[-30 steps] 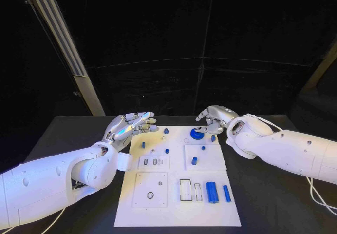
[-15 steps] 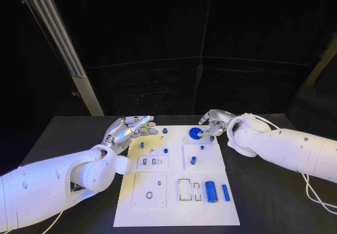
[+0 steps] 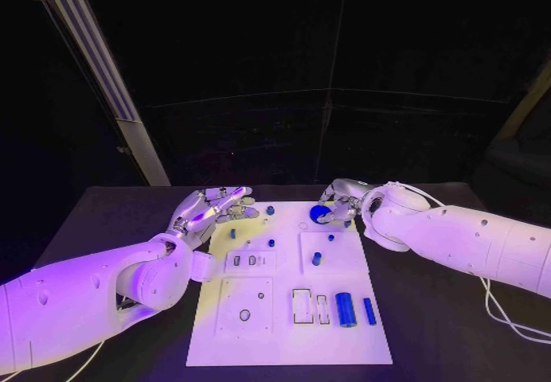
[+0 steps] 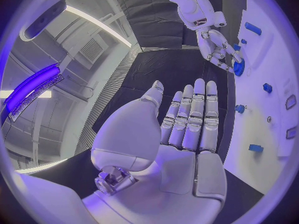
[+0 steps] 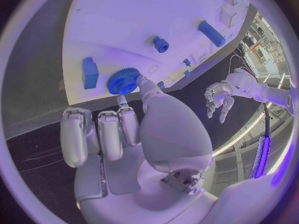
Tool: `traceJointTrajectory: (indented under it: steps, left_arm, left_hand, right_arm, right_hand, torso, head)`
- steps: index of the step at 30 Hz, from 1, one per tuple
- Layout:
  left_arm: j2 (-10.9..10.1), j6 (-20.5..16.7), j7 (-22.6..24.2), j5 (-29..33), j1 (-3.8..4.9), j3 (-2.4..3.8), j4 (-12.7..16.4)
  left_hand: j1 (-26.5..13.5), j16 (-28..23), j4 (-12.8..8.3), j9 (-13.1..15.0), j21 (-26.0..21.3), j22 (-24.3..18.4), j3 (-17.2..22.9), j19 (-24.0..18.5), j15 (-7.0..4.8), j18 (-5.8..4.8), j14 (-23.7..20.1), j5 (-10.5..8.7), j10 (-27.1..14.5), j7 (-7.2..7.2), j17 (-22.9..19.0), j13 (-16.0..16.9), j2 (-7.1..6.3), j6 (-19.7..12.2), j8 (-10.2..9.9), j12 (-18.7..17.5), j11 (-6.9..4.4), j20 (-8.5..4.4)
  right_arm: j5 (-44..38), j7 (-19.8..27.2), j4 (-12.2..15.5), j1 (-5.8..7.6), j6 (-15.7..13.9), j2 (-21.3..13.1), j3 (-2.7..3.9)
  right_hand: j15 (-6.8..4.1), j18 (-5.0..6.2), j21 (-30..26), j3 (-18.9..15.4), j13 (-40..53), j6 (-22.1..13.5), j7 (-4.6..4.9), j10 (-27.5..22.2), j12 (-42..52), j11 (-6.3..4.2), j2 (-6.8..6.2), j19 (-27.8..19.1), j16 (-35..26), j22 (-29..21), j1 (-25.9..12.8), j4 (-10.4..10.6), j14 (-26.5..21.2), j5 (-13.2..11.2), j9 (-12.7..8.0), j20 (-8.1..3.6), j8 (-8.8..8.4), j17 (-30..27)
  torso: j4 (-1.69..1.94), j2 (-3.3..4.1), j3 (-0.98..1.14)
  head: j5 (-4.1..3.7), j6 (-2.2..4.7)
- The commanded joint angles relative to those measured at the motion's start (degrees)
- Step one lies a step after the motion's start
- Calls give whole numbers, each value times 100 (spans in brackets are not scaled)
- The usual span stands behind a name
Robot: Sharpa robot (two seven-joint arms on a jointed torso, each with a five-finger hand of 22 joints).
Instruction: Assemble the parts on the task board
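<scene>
At the upper centre of the frame, the right hand (image 3: pixel 342 203) pinches a blue gear (image 3: pixel 320 213) at the white task board's (image 3: pixel 275 334) far edge. The left hand (image 3: pixel 216 206), fingers extended, holds nothing beside the board.

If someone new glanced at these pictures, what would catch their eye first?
Probably the right hand at the far end of the white task board, its fingers touching a blue gear. Next, the left hand hovering open over the board's far left edge.
</scene>
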Motion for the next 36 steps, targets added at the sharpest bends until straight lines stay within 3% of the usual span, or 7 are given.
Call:
traceJointTrajectory:
  steps: [1, 6, 11, 30, 34, 36]
  left_arm:
    - [5, 87, 7, -31, 7, 2, -4]
    - [5, 86, 4, -31, 7, 2, -6]
    - [0, 86, 1, -31, 7, 1, -17]
    - [-9, 116, -22, -31, 7, -1, -47]
    - [-13, 117, -25, -31, 7, -1, -47]
    - [-15, 118, -25, -31, 7, -2, -47]
  left_hand:
    - [-6, -39, -38, -8, -38, -9, 1, 17, 3, 79, -19, 22, -26, 8, 9, -9, 51, 28, -28, -39, 15, 22]
    - [-6, -39, -38, -8, -38, -9, 1, 17, 3, 79, -19, 22, -26, 8, 9, -9, 51, 28, -28, -39, 15, 22]
    - [-6, -39, -38, -8, -38, -9, 1, 17, 3, 79, -19, 22, -26, 8, 9, -9, 51, 28, -28, -39, 15, 22]
    - [29, -51, -81, -8, -51, -22, 26, 19, 5, 80, -25, 23, -29, 9, 14, -12, 73, 27, -43, -54, 16, 24]
    - [29, -51, -81, -8, -51, -22, 26, 19, 5, 80, -25, 23, -29, 9, 14, -12, 73, 27, -43, -54, 16, 24]
    - [29, -51, -81, -8, -51, -22, 26, 19, 5, 80, -25, 23, -29, 9, 14, -12, 73, 27, -43, -54, 16, 24]
  right_arm:
    - [-174, -41, -1, 12, 48, 21, 2]
    - [-288, -62, -17, 12, 92, 38, 2]
    - [-352, -77, -38, 12, 108, 38, 2]
    - [-567, -60, -16, 10, 211, 35, 1]
    - [-593, -58, -19, 10, 228, 41, 1]
    - [-605, -59, -18, 10, 182, 46, 1]
  right_hand:
    - [37, -60, 30, 10, 606, 120, -28, 110, 78, -15, 29, 161, 40, 817, 91, -53, 427, 18, 19, -8, 96, 622]
    - [26, -78, 63, 18, 850, 316, -45, 247, 297, -28, 123, 217, 77, 903, 104, -82, 446, -88, 38, -18, 222, 717]
    - [27, -94, 89, 81, 947, 432, -45, 295, 379, -29, 219, 261, 101, 972, 150, -143, 456, -381, 21, -20, 259, 777]
    - [44, -127, 143, 156, 1006, 430, -27, 318, 422, -12, 164, 363, 149, 1121, 286, -320, 481, -397, -11, -4, 227, 905]
    - [40, -130, 149, 223, 1023, 541, -39, 325, 432, -21, 198, 372, 152, 1137, 330, -384, 481, -295, -2, -3, 270, 914]
    - [25, -130, 150, 300, 1041, 689, -65, 336, 447, -42, 283, 373, 151, 1140, 347, -401, 480, -265, 13, -11, 329, 912]
  torso:
    - [-4, -5, -2]
    - [-5, -5, -2]
    - [-10, -5, 0]
    - [-2, -1, 3]
    - [-2, -5, -3]
    - [-3, -5, -4]
  head:
    - [5, -16]
    - [8, -29]
    - [7, -28]
    - [-6, -63]
    - [-19, -73]
    - [-20, -79]
